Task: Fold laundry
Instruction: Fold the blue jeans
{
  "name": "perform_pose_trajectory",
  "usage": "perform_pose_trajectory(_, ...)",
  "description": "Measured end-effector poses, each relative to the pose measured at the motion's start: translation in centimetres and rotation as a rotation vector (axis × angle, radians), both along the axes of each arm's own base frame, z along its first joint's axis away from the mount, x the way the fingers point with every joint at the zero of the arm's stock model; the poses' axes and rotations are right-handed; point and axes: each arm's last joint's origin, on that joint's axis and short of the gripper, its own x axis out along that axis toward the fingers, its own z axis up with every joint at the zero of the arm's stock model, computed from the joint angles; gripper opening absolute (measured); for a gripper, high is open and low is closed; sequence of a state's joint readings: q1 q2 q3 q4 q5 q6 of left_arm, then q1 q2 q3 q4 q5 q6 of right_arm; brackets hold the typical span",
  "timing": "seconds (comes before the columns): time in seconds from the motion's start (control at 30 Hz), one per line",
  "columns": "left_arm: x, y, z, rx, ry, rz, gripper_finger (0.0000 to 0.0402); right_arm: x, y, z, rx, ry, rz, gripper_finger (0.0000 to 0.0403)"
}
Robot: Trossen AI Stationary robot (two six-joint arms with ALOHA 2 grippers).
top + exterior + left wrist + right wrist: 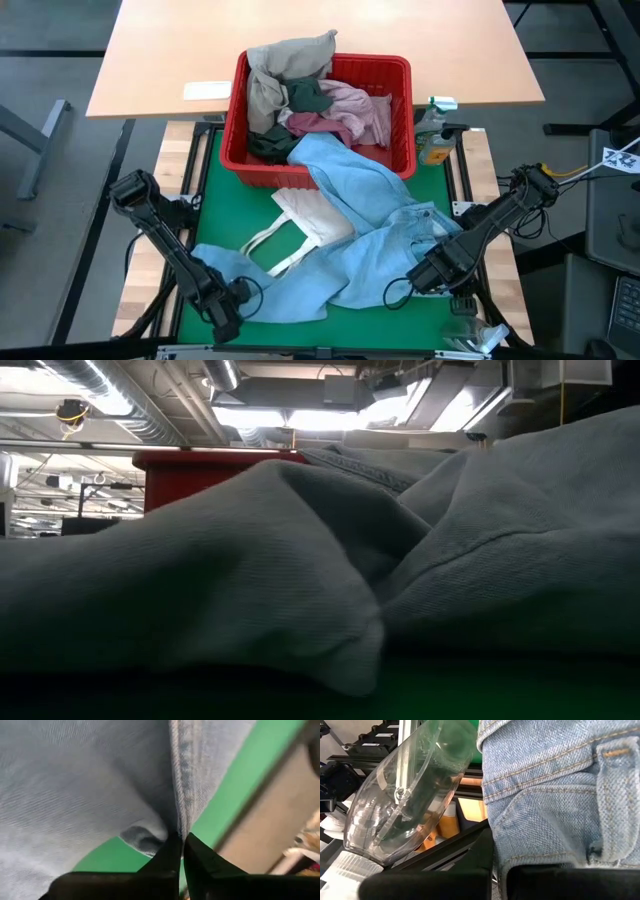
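Light blue denim jeans (365, 235): spread crumpled over the green mat (215, 190) of the table, one end draped over the front wall of the red basket (240, 100), the rest running out toward the near edge. Long axis roughly diagonal from the basket front down toward the near left corner, with a wider mass bulging to the near right. Faded wash, tan stitching and a belt loop plain in the right wrist view; a doubled seam plain in the left wrist view. Surface heavily creased, not flat anywhere.

Left gripper (228, 322): at the near left corner, fingers (167, 857) closed tight on a seamed edge of the jeans just above the mat.

Right gripper (425, 275): at the near right part of the mat, fingers pressed together on the waistband area of the jeans, denim filling the view directly ahead.

White tote bag (310, 225): lying on the mat between the two legs of denim, partly covered, loop handle toward the near left.

Remaining laundry in the basket: beige-khaki piece (280, 65) heaped at the far left corner and rising over the rim, dark grey-green piece (305, 95) beside it, mottled pink piece (350, 110) at centre.

Low view: filled by folds of the jeans, basket rim behind.
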State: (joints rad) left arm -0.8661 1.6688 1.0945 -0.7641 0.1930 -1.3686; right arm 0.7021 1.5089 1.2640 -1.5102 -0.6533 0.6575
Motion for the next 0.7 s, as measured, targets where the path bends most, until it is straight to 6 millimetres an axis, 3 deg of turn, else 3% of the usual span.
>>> perform_pose_trajectory(0.1,1.0,-0.1,1.8,-0.021,-0.016,-0.017,0.0003,0.0,0.0,0.0,-0.001,0.001,0.000,0.0014)
perform_pose_trajectory(0.27,2.2,0.2,6.5,0.010,-0.034,-0.016,0.0002,-0.1,-0.1,0.0,-0.006,0.008,0.000,0.0014)
perform_pose_trajectory(0.5,1.6,2.0,14.1,0.215,-0.091,0.022,0.0001,-0.3,-0.2,0.8,-0.026,0.019,0.003,0.0014)
perform_pose_trajectory(0.6,1.0,3.1,15.8,0.316,-0.097,0.099,0.0001,-0.4,0.0,1.3,-0.025,-0.013,0.018,0.0014)
perform_pose_trajectory(0.7,1.2,3.6,16.1,0.349,-0.163,0.142,0.0001,-0.8,0.4,1.6,-0.038,-0.013,0.016,0.0014)
